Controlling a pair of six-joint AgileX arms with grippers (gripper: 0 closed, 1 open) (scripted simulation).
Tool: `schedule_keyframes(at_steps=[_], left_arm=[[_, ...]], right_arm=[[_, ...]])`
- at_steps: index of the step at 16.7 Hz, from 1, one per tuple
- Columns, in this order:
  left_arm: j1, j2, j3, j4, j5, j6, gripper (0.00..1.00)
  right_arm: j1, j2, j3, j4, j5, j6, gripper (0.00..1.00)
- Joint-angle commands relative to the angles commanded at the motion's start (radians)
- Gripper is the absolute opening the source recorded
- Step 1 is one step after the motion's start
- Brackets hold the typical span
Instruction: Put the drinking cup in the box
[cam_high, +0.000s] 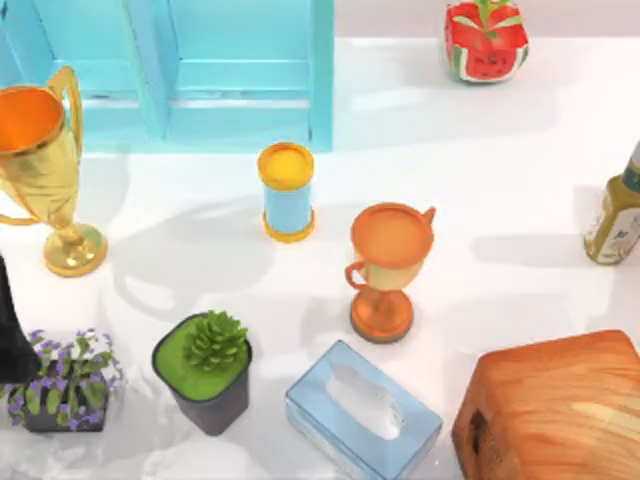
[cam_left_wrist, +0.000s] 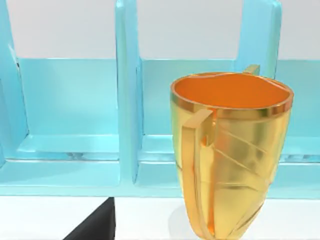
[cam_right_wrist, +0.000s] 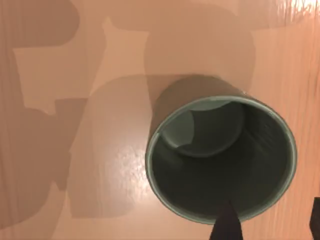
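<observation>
The drinking cup (cam_right_wrist: 220, 160), a plain dark grey-green tumbler with a dark inside, stands upright on a pale wooden surface (cam_right_wrist: 75, 125) in the right wrist view, seen from above. My right gripper (cam_right_wrist: 272, 222) hangs over it, open: one dark fingertip (cam_right_wrist: 227, 227) overlaps the cup's near rim and the other sits at the picture's edge, outside the cup. In the top view the wooden box (cam_high: 555, 410) stands at the front right. My left arm (cam_high: 8, 325) is parked at the table's left edge, near the gold trophy (cam_left_wrist: 227, 155).
A blue shelf (cam_high: 200, 70) stands at the back left. A blue cylinder with yellow rims (cam_high: 287, 190), an orange trophy cup (cam_high: 388, 265), a tissue box (cam_high: 362, 410), two potted plants (cam_high: 205, 370), a watermelon toy (cam_high: 485, 40) and a bottle (cam_high: 618, 215) stand around.
</observation>
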Motion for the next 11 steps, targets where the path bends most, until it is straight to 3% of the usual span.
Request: schedule_keyframes(at_steps=[5,11], left_arm=[[0.0,0.0,0.0,0.0,0.0,0.0,1.0],[0.0,0.0,0.0,0.0,0.0,0.0,1.0]], right_arm=[[0.0,0.0,0.0,0.0,0.0,0.0,0.98],[0.0,0.0,0.0,0.0,0.0,0.0,1.0]])
